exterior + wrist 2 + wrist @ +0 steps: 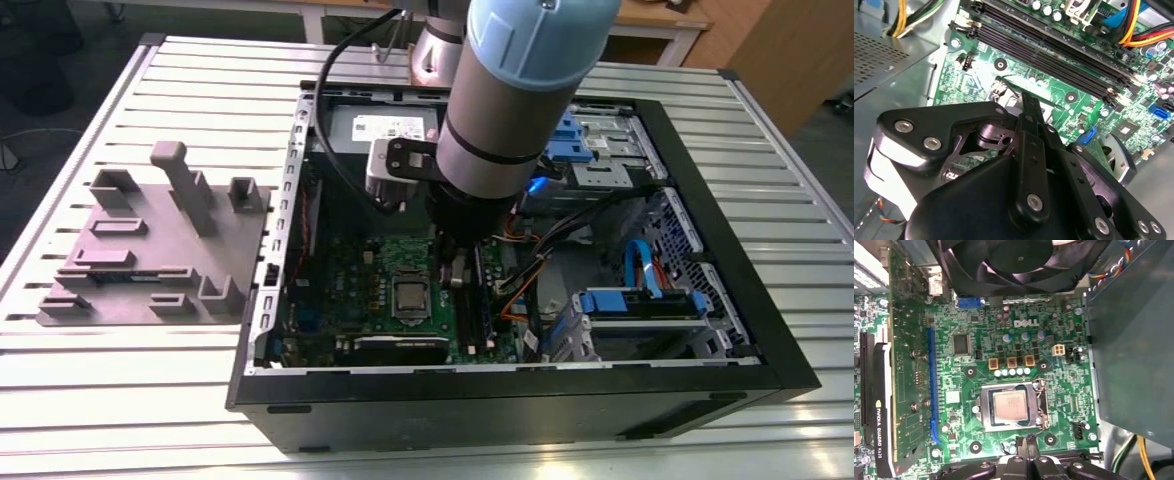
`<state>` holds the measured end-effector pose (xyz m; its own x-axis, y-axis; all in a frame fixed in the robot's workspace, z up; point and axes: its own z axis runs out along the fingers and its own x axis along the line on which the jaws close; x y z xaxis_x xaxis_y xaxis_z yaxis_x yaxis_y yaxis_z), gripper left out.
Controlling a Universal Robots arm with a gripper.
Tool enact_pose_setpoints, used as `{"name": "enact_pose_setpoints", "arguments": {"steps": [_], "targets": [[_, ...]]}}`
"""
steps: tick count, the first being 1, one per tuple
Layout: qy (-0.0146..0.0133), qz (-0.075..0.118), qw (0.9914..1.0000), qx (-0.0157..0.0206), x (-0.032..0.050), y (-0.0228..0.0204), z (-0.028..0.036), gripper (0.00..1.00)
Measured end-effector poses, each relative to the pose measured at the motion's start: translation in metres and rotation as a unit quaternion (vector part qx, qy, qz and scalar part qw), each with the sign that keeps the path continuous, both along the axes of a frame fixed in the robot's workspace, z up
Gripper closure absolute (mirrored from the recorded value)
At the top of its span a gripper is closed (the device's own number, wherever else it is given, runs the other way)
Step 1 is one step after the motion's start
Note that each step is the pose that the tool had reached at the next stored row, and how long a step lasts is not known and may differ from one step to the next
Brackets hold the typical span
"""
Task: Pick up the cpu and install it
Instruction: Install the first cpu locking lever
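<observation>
The cpu [1010, 407] is a small silver-grey square lying flat in its socket on the green motherboard [974, 330]. The socket's metal frame surrounds it. In the exterior view the cpu [407, 297] sits low on the board inside the open computer case [534, 400]. My gripper [1027, 443] hangs just beside the socket's edge with its fingertips together and nothing seen between them. In the exterior view the gripper [457, 268] reaches down into the case, to the exterior view's right of the cpu. In the second wrist view the gripper's black body covers the socket area.
Long black memory slots [1054, 50] run beside the gripper. A graphics card [879, 405] and a case fan [1019, 260] border the socket area. The grey power supply [380, 125], blue drive cages [641, 300] and loose cables crowd the case. A grey fixture plate [147, 250] lies on the table.
</observation>
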<state>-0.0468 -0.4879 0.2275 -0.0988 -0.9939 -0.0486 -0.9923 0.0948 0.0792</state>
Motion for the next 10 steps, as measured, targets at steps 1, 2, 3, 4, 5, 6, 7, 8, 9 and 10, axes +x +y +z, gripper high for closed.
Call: {"name": "enact_pose_setpoints", "arguments": {"steps": [1, 2, 3, 4, 5, 6, 7, 8, 9, 10], "targets": [[0.0001, 0.001, 1.00000, -0.0007, 0.0000, -0.0006, -0.0008, 0.90], [0.0000, 0.003, 1.00000, -0.0007, 0.0000, -0.0012, -0.0018, 0.90], [0.0000, 0.004, 0.99999, -0.0007, 0.0000, -0.0023, -0.0027, 0.90], [0.0000, 0.006, 0.99998, -0.0007, 0.0000, -0.0034, -0.0035, 0.90], [0.0000, 0.008, 0.99997, -0.0006, 0.0000, -0.0046, -0.0042, 0.90], [0.0000, 0.009, 0.99996, -0.0007, 0.0000, -0.0059, -0.0046, 0.90], [0.0000, 0.010, 0.99995, -0.0008, 0.0000, -0.0071, -0.0052, 0.90], [0.0000, 0.011, 0.99994, -0.0007, 0.0000, -0.0083, -0.0059, 0.90], [0.0000, 0.012, 0.99992, -0.0007, 0.0000, -0.0093, -0.0064, 0.90], [-0.0001, 0.014, 0.99991, -0.0007, 0.0000, -0.0109, -0.0076, 0.90]]}}
